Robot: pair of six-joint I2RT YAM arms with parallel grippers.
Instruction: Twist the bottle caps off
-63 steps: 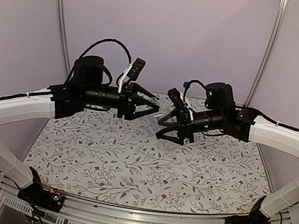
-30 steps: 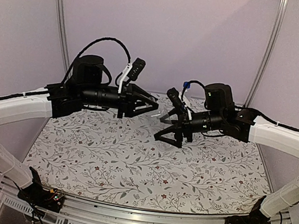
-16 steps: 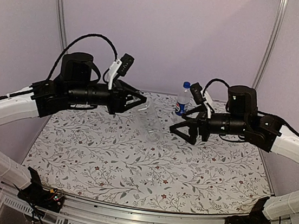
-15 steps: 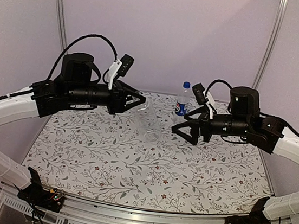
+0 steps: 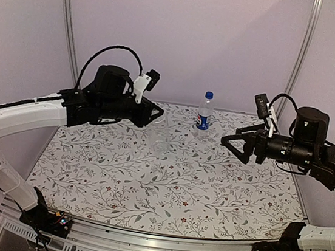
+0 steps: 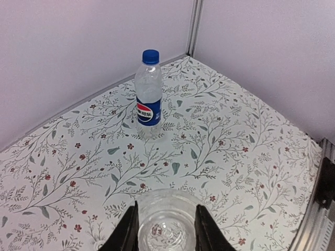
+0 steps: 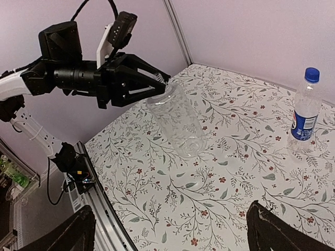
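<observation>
Where left gripper (image 7: 159,82) pinches, clear plastic bottle (image 7: 180,123) tilts.

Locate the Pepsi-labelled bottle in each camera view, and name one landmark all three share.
Top external: Pepsi bottle upright at the far edge, right of centre.
Left wrist: it stands upper centre.
Right wrist: it stands far right.
Shared landmark: the clear bottle in the left gripper.

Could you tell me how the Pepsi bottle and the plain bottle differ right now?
The Pepsi bottle stands upright on the table, untouched; the plain bottle is held tilted in the left fingers. The Pepsi bottle has a blue label and a blue cap; the plain bottle has no label, and its neck is hidden. Both are clear plastic.
</observation>
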